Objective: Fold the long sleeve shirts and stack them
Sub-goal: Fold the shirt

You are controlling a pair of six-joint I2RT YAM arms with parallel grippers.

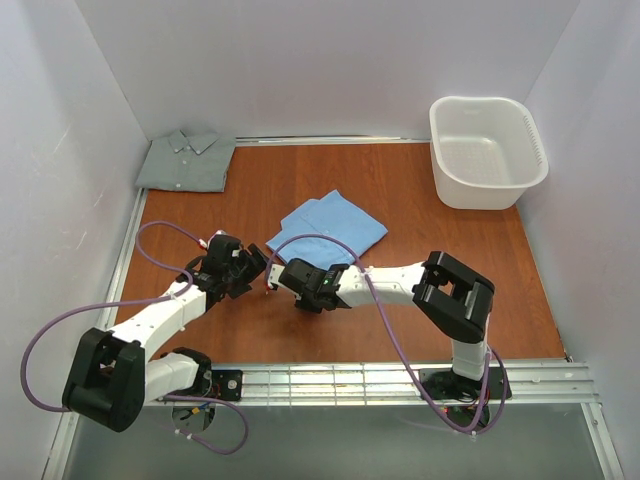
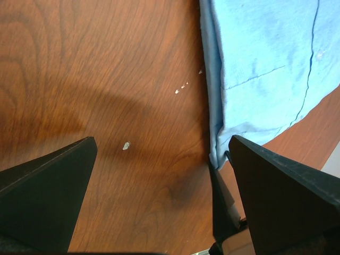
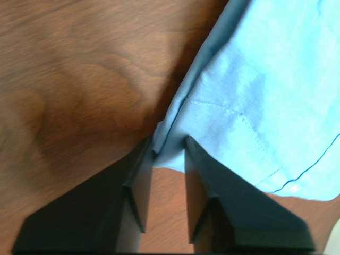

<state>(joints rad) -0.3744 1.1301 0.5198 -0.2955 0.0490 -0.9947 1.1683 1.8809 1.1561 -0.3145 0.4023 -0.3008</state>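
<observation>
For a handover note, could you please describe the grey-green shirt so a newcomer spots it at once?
Look to the far left corner of the wooden table, by the white walls. The grey-green shirt lies there folded, collar showing. The only other cloth, the sky-blue shirt, lies mid-table with no collar showing.

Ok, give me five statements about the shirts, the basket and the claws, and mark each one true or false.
1. The grey-green shirt lies folded at the far left corner of the table. True.
2. The blue shirt sits in the white basket. False: it lies on the table, apart from the basket.
3. The left claw is clamped on the blue shirt. False: it stands open over bare wood beside the shirt's edge.
4. The right claw has the blue shirt's edge between its fingers. True.
5. The two shirts are stacked. False: they lie apart.
</observation>
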